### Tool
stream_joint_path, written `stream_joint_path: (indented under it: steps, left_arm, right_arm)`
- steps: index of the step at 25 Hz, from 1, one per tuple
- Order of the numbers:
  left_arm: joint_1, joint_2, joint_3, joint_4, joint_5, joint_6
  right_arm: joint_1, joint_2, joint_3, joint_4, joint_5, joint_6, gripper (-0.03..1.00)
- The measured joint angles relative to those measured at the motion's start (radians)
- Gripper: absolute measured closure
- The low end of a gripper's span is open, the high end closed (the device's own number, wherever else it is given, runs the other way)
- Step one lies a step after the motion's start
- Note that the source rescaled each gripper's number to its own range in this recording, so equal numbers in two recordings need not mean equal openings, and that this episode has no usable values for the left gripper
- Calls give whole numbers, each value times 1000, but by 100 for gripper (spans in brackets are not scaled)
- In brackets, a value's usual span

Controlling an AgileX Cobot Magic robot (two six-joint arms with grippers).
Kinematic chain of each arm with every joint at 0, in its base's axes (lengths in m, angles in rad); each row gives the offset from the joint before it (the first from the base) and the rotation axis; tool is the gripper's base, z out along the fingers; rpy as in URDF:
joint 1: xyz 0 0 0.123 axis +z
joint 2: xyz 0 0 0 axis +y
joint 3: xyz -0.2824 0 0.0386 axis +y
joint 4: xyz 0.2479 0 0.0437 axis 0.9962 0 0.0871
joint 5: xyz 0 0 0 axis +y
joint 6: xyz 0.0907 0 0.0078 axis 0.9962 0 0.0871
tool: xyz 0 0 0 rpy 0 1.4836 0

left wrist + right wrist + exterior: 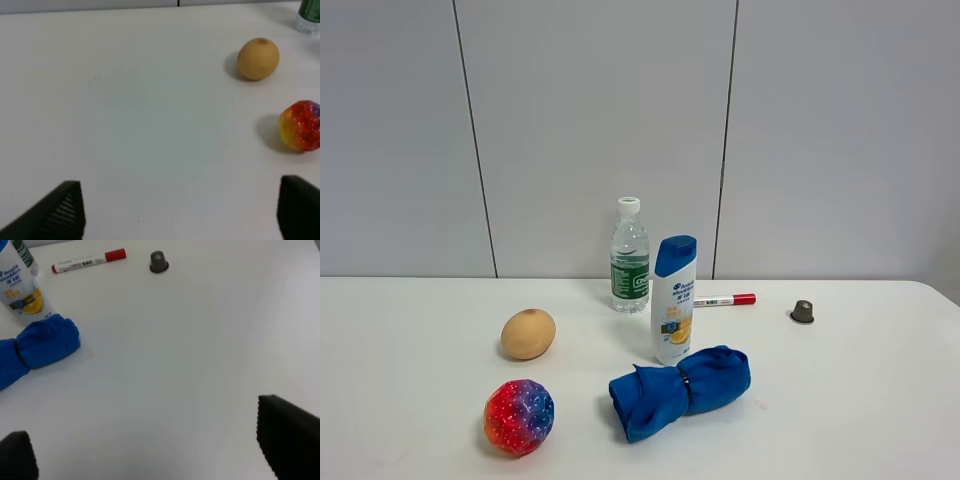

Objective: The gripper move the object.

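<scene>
Left end effector [180, 212] spread wide and empty above the table, apart from the bumpy, glittery red-blue-yellow ball [300, 125].

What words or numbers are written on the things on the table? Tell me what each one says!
Water bottle: green label with white print, too small to read.
Shampoo bottle: blue logo and small print near an orange picture, too blurred to read.
Marker: dark print along its white barrel, too small to read.
Glittery ball, tan ball, blue cloth, small grey cap: no writing visible.
</scene>
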Motion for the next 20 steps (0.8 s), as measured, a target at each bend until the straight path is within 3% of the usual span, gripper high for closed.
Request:
stream_joint_path:
  steps: [20]
  left_arm:
    - [0,0,0,0,0,0]
  right_arm:
    - [0,0,0,0,0,0,24]
